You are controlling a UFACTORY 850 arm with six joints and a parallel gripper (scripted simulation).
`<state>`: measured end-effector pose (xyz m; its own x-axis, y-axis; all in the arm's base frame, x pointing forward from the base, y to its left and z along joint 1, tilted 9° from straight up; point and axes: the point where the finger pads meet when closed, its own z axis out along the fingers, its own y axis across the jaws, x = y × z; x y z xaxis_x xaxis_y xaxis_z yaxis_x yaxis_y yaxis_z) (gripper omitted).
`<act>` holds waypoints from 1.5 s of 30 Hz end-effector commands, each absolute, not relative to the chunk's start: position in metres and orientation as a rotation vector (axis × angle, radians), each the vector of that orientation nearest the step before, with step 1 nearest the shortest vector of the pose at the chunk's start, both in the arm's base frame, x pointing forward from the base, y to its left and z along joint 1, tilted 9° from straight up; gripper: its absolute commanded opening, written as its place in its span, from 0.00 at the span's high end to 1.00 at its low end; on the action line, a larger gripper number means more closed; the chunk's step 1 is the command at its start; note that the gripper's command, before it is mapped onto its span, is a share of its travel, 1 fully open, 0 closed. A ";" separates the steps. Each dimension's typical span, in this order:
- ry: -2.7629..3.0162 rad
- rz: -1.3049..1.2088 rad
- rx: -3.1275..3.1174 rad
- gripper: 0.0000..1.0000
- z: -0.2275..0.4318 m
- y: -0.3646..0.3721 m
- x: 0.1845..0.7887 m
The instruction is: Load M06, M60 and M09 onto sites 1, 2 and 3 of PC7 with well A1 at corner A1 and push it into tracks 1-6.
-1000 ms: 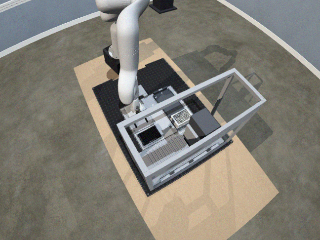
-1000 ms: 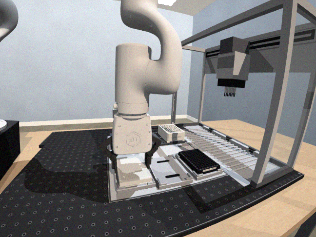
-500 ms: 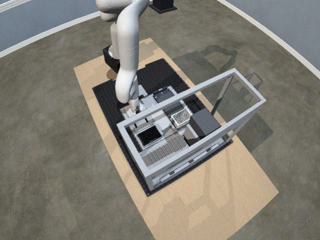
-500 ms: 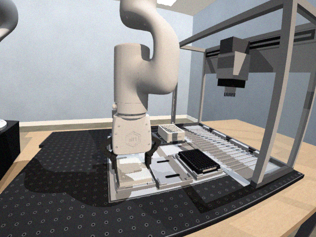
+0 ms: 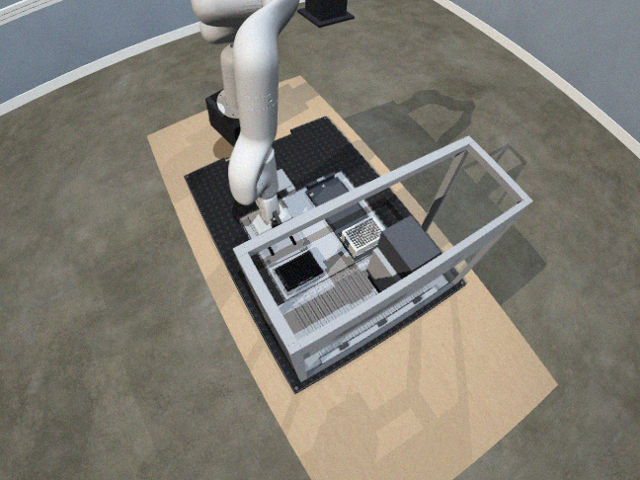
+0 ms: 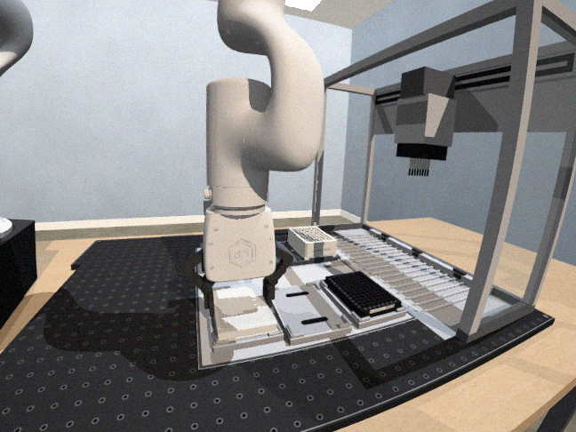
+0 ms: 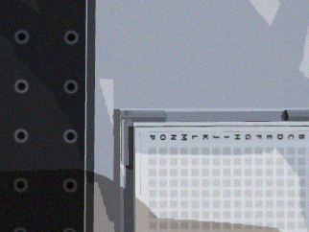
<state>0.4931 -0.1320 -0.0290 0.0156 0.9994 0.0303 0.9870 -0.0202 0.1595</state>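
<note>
M60 [image 6: 244, 311], a white 384-well plate with row letters A to P, lies in nest S1, the nest nearest the arm's base. It fills the lower right of the wrist view [image 7: 221, 177]. My gripper [image 6: 237, 300] is down over it, with one finger on each side, not shut on the plate. It also shows in the top view [image 5: 266, 219]. Nest S2 [image 6: 309, 314] is empty. M06 [image 6: 362, 292] [image 5: 298, 270], a black plate, sits in nest S3. M09 [image 6: 311, 242], a white deep-well block, stands on the far site of carrier PC7 [image 5: 338, 208]. The carrier's near site [image 5: 325, 188] is empty.
The loading rails [image 6: 397, 268] lie beyond the apron inside the grey instrument frame [image 5: 382, 242]. The pipetting head [image 6: 425, 116] hangs above the rails. The black perforated base plate [image 6: 116, 302] lies to the left of the nests.
</note>
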 end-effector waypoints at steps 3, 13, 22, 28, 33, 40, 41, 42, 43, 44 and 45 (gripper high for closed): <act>2.130 0.205 2.168 1.00 -0.029 -0.132 0.494; 2.130 0.205 2.168 1.00 -0.029 -0.132 0.494; 2.130 0.205 2.168 1.00 -0.029 -0.132 0.494; 2.130 0.205 2.168 1.00 -0.029 -0.132 0.494; 2.130 0.205 2.168 1.00 -0.029 -0.132 0.494; 2.130 0.205 2.168 1.00 -0.027 -0.132 0.493; 2.130 0.205 2.168 1.00 -0.027 -0.132 0.493; 2.130 0.205 2.168 1.00 -0.026 -0.132 0.493; 2.130 0.205 2.168 1.00 -0.025 -0.132 0.493; 2.130 0.205 2.168 1.00 -0.025 -0.132 0.493; 2.130 0.205 2.168 1.00 -0.024 -0.132 0.493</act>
